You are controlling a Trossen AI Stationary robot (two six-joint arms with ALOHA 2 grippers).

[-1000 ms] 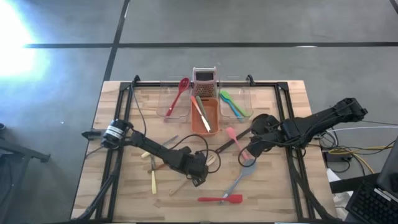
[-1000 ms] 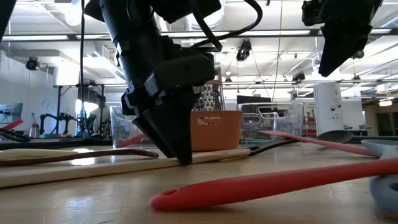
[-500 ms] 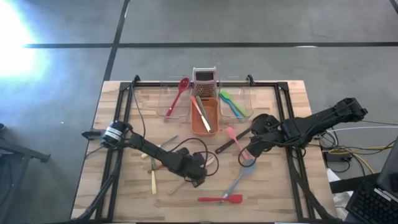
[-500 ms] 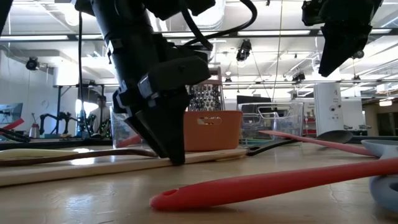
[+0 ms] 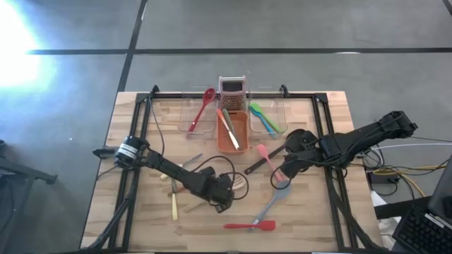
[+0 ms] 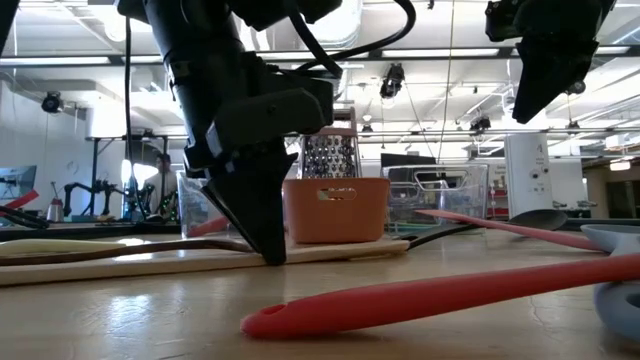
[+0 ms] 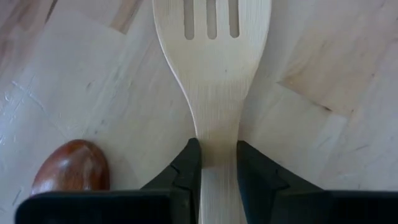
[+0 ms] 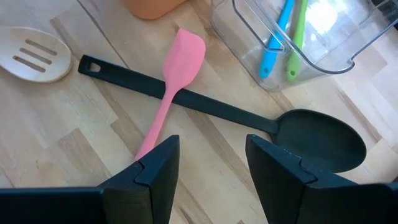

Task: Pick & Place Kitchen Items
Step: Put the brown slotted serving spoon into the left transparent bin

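Note:
A pale wooden slotted fork (image 7: 211, 43) lies on the table near its middle, head (image 5: 240, 182) toward the right. My left gripper (image 5: 222, 200) (image 6: 265, 250) stands over it, shut on its handle. My right gripper (image 5: 282, 173) (image 8: 211, 168) hovers open above the pink spatula (image 8: 171, 93), which lies across a black ladle (image 8: 261, 121). A dark brown wooden spoon bowl (image 7: 71, 165) lies beside the fork's handle. My left gripper pinches the wooden fork's handle at its narrow neck (image 7: 217, 140), just behind the slotted head, between the two fingers (image 7: 186, 168). The fingers come from above, pointing down, and lie across the handle. The fork lies flat along the table (image 6: 150, 262).
An orange tub (image 5: 232, 130), a metal grater (image 5: 232, 88) and clear tubs holding a red spoon (image 5: 205, 106) and green and blue utensils (image 5: 263, 118) line the far edge. A red spatula (image 5: 251, 226), a grey-blue spoon (image 5: 272, 201) and yellow-handled knives (image 5: 174, 201) lie nearer.
My left gripper has drifted a little toward the table's left edge, staying low at the table. The wooden fork has swung slightly on the table with it. My right arm has kept still.

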